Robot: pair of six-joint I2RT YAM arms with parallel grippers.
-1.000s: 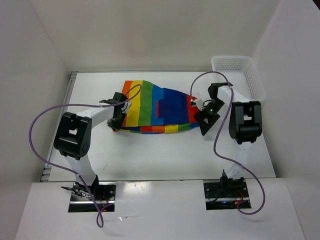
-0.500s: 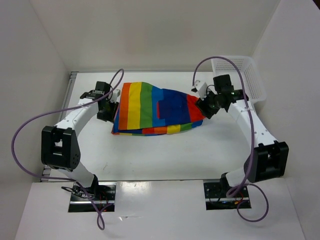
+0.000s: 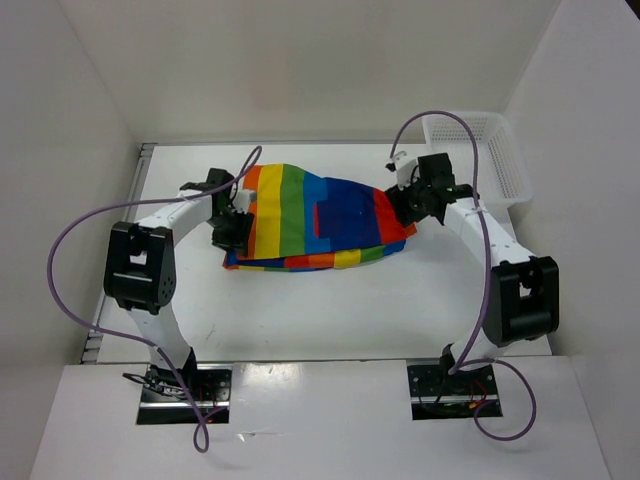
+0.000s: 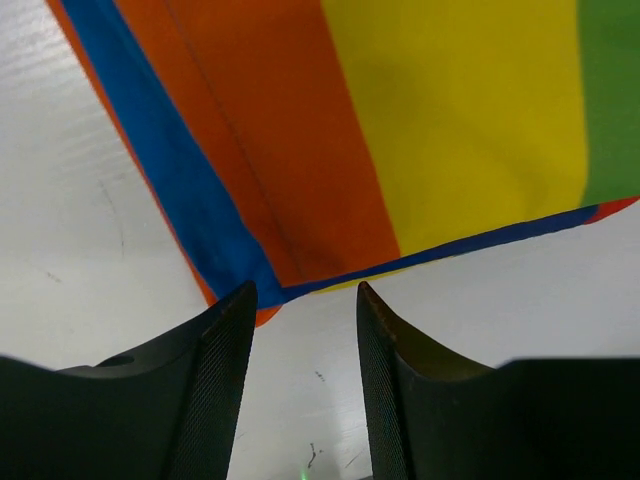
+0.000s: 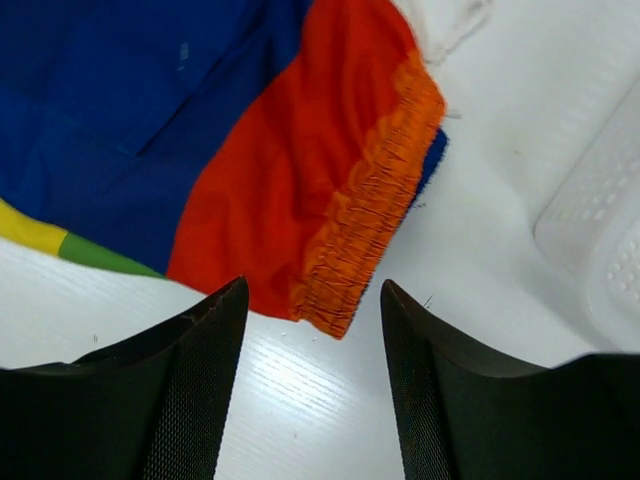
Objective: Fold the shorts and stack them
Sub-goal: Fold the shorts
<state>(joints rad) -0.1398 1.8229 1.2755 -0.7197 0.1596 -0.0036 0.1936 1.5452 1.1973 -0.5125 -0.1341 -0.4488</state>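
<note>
The rainbow-striped shorts (image 3: 315, 218) lie folded flat in the middle of the white table, blue patch pocket up. My left gripper (image 3: 232, 226) hangs open and empty just over their left edge; the left wrist view shows the orange and yellow stripes with a blue hem (image 4: 400, 150) just ahead of the fingertips. My right gripper (image 3: 402, 208) is open and empty at their right end; the right wrist view shows the red panel and orange elastic waistband (image 5: 375, 210) between the fingers, and a bit of white drawstring (image 5: 445, 25).
A white perforated basket (image 3: 480, 150) stands at the back right of the table; its edge shows in the right wrist view (image 5: 600, 230). White walls close in the table on three sides. Purple cables loop above both arms.
Both arms have shifted. The left gripper rose slightly at the shorts' left edge. The right gripper moved slightly left and up to the waistband. The shorts lie as before.
</note>
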